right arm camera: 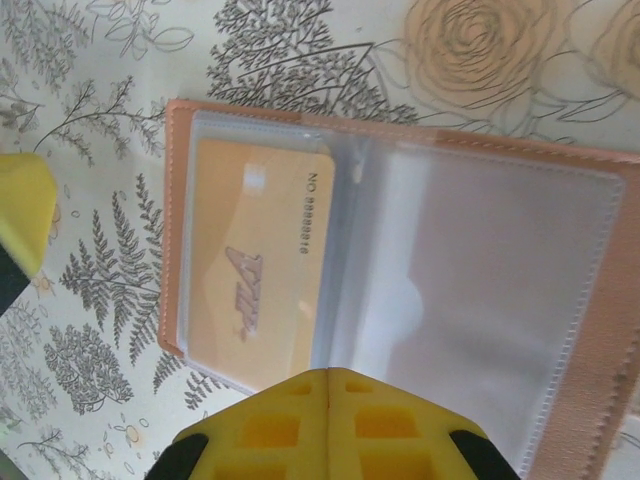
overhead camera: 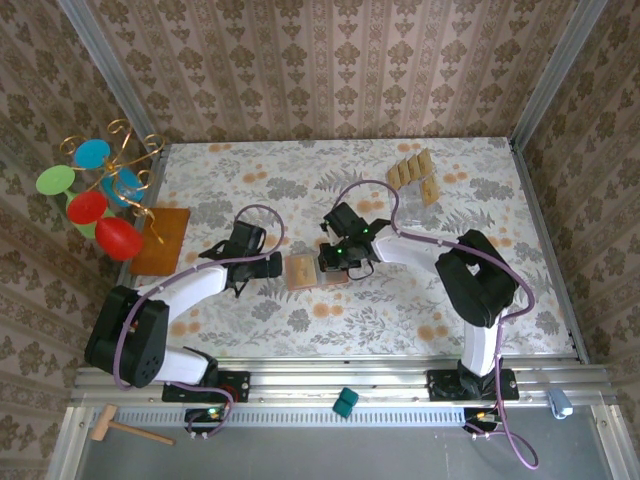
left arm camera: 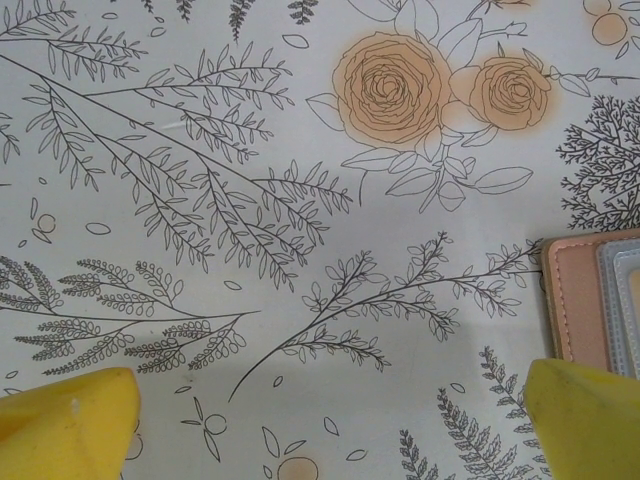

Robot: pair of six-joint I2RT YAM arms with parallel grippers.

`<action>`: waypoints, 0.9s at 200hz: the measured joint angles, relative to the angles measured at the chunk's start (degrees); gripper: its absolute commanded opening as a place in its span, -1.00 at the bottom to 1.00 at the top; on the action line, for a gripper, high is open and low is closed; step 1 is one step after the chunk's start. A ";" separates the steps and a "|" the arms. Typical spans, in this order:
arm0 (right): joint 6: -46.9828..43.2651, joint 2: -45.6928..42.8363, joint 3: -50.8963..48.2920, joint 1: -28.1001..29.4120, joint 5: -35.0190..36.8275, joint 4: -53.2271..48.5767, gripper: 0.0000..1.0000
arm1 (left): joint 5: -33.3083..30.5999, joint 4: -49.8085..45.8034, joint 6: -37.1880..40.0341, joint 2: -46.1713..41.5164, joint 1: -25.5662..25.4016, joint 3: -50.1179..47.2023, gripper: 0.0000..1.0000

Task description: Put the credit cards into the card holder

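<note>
The card holder (overhead camera: 315, 271) lies open on the flowered cloth between my two grippers. In the right wrist view its clear pockets face up, and one tan credit card (right arm camera: 262, 270) sits inside the left pocket of the card holder (right arm camera: 590, 300). My right gripper (right arm camera: 328, 372) is shut, its yellow tips meeting over the holder's near edge at the fold; I cannot tell if they touch it. My left gripper (left arm camera: 325, 440) is open just left of the card holder (left arm camera: 585, 300), with bare cloth between its fingertips (left arm camera: 65, 425). Several more credit cards (overhead camera: 410, 170) lie in a row at the back right.
An orange-brown mat (overhead camera: 163, 240) lies at the left edge beside a wire stand with coloured discs (overhead camera: 95, 190). A teal block (overhead camera: 345, 402) and a wooden mallet (overhead camera: 125, 428) rest on the rail in front of the arm bases. Patterned walls close in the table.
</note>
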 measured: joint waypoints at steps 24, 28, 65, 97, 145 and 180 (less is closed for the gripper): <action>0.74 0.66 -0.02 1.01 -0.42 1.29 -1.00 | 0.00 0.02 0.00 0.68 -0.55 0.00 1.00; 0.83 0.79 -0.02 1.14 -0.42 1.42 -1.00 | 0.00 0.02 0.00 0.90 -0.70 0.00 1.00; 1.64 2.08 -0.02 1.44 -0.46 1.81 -1.00 | -0.11 0.02 0.00 3.04 -2.08 0.00 1.00; 1.92 3.63 -0.04 1.44 -0.48 2.36 -1.00 | -0.20 0.35 0.00 4.87 -2.97 0.00 1.00; 1.92 4.50 -0.04 1.51 -0.83 2.86 -1.00 | -0.22 0.79 -0.04 5.92 -3.87 0.00 1.00; 1.92 4.83 -0.02 1.73 -1.09 3.08 -1.00 | -0.37 1.31 -0.04 6.38 -4.17 0.00 1.00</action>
